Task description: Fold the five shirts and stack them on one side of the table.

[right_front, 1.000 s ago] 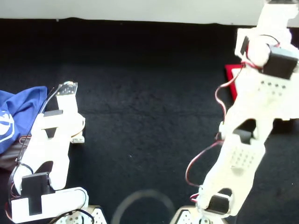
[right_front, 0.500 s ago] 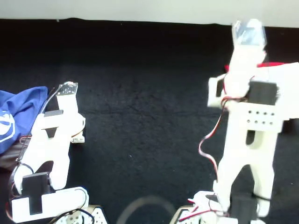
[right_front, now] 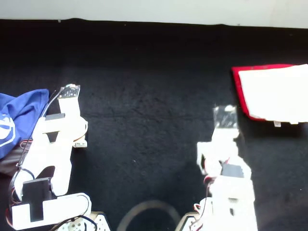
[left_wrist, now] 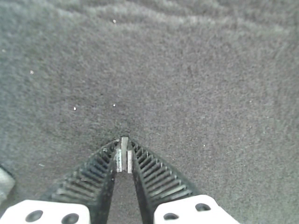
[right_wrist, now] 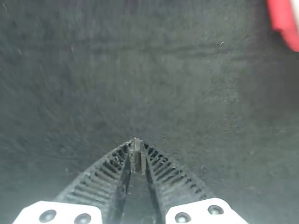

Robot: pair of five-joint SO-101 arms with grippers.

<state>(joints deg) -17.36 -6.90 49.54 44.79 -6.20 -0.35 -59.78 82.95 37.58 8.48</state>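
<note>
A folded white shirt (right_front: 276,93) lies on a folded red shirt (right_front: 239,89) at the table's right edge; a corner of the red shirt (right_wrist: 284,21) appears in the right wrist view. A crumpled blue shirt (right_front: 17,119) lies in a heap at the left edge. My left gripper (right_front: 70,91) rests just right of the blue heap, and its own view shows it shut (left_wrist: 123,156) on nothing over the black cloth. My right gripper (right_front: 224,116) sits low near the front, just left of the stack, also shut (right_wrist: 136,156) and empty.
The black tablecloth (right_front: 149,96) covers the whole table, with open room in the middle between the two arms. A pale wall strip (right_front: 144,9) runs along the far edge. Both arm bases stand at the front edge.
The right arm has pulled back from over the red and white stack toward its base, uncovering the folded shirts. The left arm has kept still.
</note>
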